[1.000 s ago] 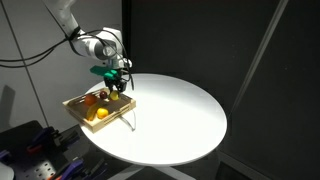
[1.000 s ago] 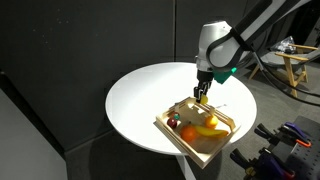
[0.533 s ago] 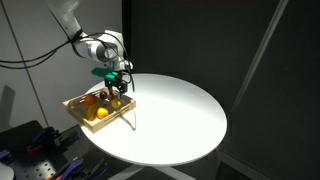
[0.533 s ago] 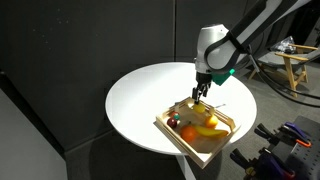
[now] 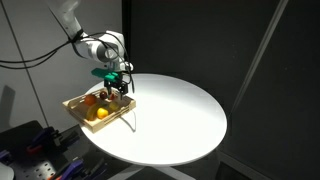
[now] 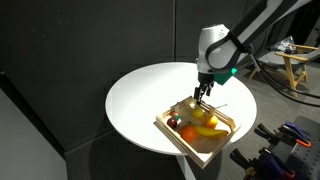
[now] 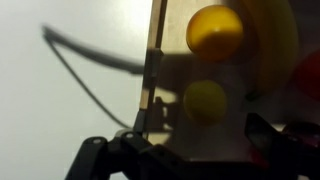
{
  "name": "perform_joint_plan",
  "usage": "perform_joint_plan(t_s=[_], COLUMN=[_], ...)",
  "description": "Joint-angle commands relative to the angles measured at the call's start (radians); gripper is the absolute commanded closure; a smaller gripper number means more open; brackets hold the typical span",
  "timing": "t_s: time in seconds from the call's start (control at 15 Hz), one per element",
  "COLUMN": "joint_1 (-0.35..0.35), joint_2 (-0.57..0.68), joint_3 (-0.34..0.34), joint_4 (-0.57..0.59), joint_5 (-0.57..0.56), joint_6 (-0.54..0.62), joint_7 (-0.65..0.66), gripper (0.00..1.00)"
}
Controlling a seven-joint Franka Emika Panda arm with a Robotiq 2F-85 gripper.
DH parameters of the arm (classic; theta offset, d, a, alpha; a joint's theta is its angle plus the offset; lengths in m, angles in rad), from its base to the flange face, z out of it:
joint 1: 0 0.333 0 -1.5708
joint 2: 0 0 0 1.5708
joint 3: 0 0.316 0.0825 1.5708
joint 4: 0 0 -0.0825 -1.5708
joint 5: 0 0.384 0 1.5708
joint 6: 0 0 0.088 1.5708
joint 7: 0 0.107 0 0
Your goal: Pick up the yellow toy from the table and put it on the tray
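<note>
The yellow toy [image 7: 205, 100], a small round ball, lies in shadow on the floor of the wooden tray [image 7: 152, 70], touching neither finger. My gripper [image 7: 200, 140] hovers just above it, open, with one dark finger on each side of the ball. In both exterior views the gripper [image 5: 118, 92] [image 6: 201, 95] hangs over the tray [image 5: 72, 104] [image 6: 166, 126], at the end nearest the middle of the white round table [image 5: 175, 110] [image 6: 140, 95]. The toy shows below its fingers there.
Other toys share the tray: a brighter round yellow one [image 7: 215, 30], a long yellow banana-like one [image 6: 208, 129] and an orange one [image 6: 189, 133]. A thin dark shadow falls on the table beside the tray. The tray sits at the table's edge.
The jaws have opened from partly open to wide, letting go of the yellow toy, which now rests in the tray. The arm has hardly moved.
</note>
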Motion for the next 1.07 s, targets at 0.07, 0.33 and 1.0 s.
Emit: perform_joint_plan(t_s=[0.07,0.33,1.0], joint_1=[0.001,-0.004,-0.022], joint_2=[-0.086,-0.148,-0.33], joint_3=[-0.006,-0.004,-0.001], joint_4=[-0.042,-0.07,-0.167], joint_5=[-0.002,-0.001,0.012], joint_6=[-0.072,-0.132,-0.27], joint_7=[0.041,0.045,-0.014], gripper=[0.0,0.0,0.0])
